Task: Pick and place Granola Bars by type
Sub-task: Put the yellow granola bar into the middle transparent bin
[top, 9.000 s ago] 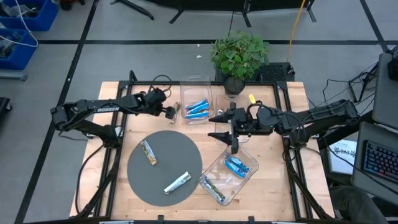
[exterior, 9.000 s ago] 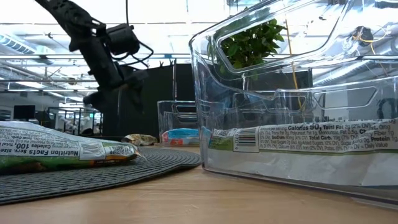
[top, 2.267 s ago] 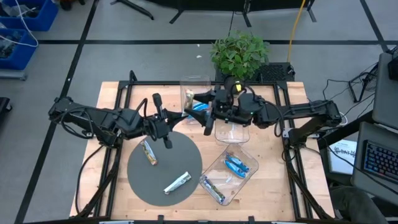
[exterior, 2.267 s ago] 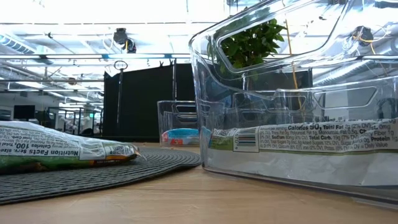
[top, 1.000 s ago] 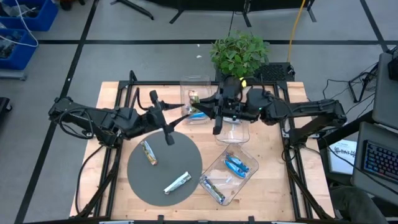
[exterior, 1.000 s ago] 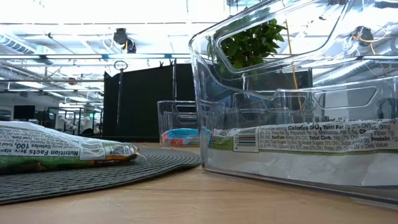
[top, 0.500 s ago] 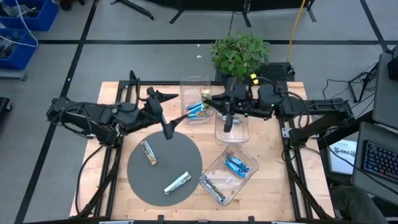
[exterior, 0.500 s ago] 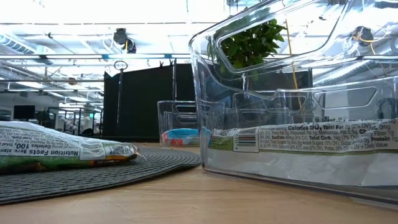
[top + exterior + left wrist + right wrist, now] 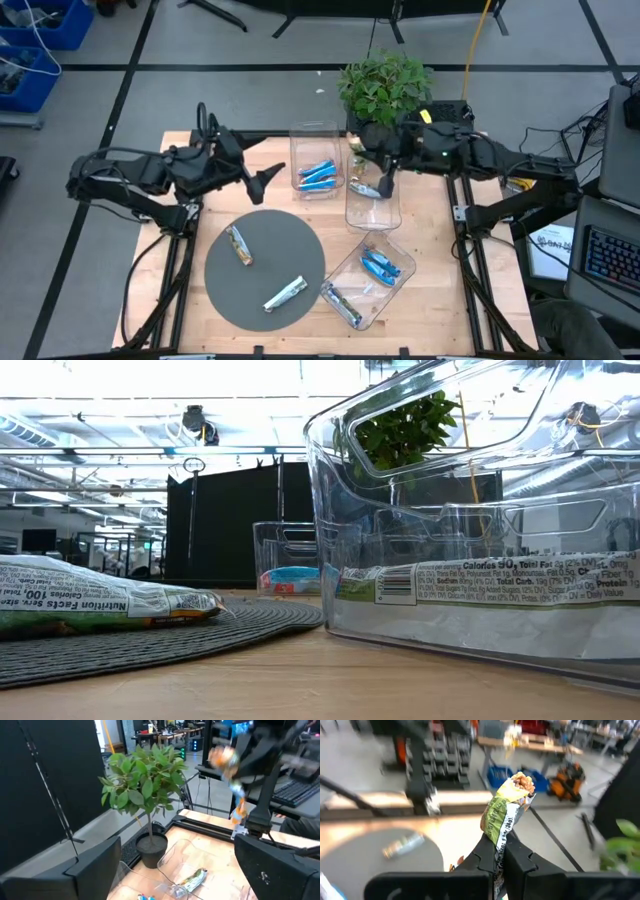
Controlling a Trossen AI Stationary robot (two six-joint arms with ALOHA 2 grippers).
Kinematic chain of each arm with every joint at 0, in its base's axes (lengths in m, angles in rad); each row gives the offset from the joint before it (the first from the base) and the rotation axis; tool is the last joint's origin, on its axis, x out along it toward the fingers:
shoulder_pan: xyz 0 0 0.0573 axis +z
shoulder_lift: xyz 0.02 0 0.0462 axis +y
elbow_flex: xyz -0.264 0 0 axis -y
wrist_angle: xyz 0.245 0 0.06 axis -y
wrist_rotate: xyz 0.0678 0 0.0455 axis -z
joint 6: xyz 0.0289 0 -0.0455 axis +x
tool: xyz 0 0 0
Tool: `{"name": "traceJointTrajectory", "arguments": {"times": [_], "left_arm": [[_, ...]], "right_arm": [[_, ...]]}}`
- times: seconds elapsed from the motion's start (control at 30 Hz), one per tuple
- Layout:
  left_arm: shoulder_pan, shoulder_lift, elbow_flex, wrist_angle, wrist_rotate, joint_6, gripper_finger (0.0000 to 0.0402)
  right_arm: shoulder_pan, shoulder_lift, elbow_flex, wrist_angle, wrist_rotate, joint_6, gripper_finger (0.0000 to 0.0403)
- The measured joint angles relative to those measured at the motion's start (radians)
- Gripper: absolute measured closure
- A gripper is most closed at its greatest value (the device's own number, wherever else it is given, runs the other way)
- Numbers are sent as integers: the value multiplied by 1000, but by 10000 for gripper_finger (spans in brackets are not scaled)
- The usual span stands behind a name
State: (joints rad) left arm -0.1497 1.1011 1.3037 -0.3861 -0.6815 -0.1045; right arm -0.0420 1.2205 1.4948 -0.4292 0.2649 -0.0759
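Observation:
My right gripper (image 9: 501,851) is shut on a green-and-white granola bar (image 9: 506,815). In the high view this gripper (image 9: 383,186) hangs over the far part of the clear middle bin (image 9: 372,216), and the bar (image 9: 364,188) shows beside its fingertips. My left gripper (image 9: 268,177) stands open and holds nothing, left of the bin with the blue bars (image 9: 318,173). In its wrist view my left gripper (image 9: 185,865) shows both fingers wide apart. Two more bars (image 9: 238,243) (image 9: 284,293) lie flat on the round grey mat (image 9: 265,265). My right gripper pinches the bar's near end (image 9: 498,849) between its two fingers. The rest of the bar sticks out past the fingertips, and its printed end (image 9: 522,782) is farthest from them. The fingers reach from the table's far right toward the left side. The bar is lifted clear.
A potted plant (image 9: 385,85) stands at the far edge behind the bins. A third clear bin (image 9: 368,280) at the near right holds blue bars and a green-and-white one. In the low view a bar (image 9: 100,605) lies on the mat beside that bin's wall (image 9: 480,510).
My right gripper has carried the bar toward the table's right edge, from above the blue-bar bin to above the middle bin, and has turned so that its fingers point more toward the near edge. My left gripper has drawn back toward the left and far edges.

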Motion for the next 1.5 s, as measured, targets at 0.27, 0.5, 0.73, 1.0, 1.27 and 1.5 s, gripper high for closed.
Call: {"name": "traceJointTrajectory", "arguments": {"times": [0.27, 0.5, 0.73, 1.0, 1.27, 1.5], "left_arm": [[0, -18, 0, -63, 0, -82, 11], [5, -19, 0, -143, -3, -160, 11], [5, -24, 0, -179, 1, -193, 11], [4, -6, 0, -433, 205, -429, 11], [-18, 62, -1, -528, 387, -560, 11], [-44, 147, -1, -534, 467, -579, 11]], "right_arm": [[-63, 31, 0, -200, -4, -53, 398], [-106, 102, 0, -343, -7, -131, 398], [-149, 231, -40, -412, -35, -203, 399], [-188, 306, -189, -382, -69, -263, 399], [-200, 323, -363, -263, -114, -280, 399], [-201, 376, -424, -213, -141, -285, 400]]}}
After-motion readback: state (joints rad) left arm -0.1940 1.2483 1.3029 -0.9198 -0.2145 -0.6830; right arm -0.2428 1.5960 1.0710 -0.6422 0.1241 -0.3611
